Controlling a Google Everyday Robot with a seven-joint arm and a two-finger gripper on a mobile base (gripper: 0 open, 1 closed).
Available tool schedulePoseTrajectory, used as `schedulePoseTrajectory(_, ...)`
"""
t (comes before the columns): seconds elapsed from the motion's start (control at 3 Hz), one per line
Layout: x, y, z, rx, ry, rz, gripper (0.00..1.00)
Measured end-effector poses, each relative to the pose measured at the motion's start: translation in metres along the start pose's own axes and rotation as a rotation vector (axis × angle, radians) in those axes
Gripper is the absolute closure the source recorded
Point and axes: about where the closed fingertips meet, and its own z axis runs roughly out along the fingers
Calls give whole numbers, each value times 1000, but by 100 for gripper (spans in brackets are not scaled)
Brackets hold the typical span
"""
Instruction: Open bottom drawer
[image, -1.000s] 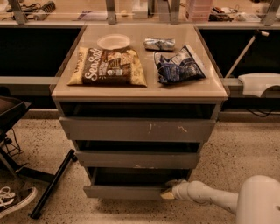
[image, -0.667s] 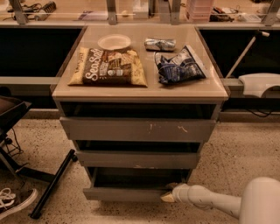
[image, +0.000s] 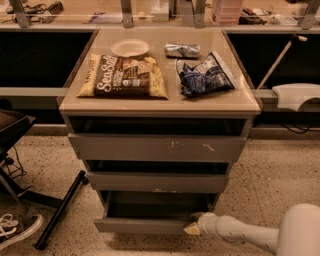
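now drawer (image: 142, 226) wider, claw (image: 193, 228) at corner

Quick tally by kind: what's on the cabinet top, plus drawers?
Snack bags: 2 (brown bag, blue bag)
Can: 1 (silver can)
Plate: 1
Drawers: 3 (top drawer, middle drawer, bottom drawer)
Total: 7
Gripper at the bottom drawer's right front corner.

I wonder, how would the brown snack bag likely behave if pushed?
The brown snack bag lies flat and puffy, so probably light, sliding easily on the smooth cabinet top. It would likely sag if lifted by one edge. The gripper is low, at the bottom drawer front.
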Motion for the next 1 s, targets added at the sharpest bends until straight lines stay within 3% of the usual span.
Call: schedulePoseTrajectory(1.0, 4, 6, -7, 6, 2, 9, 100)
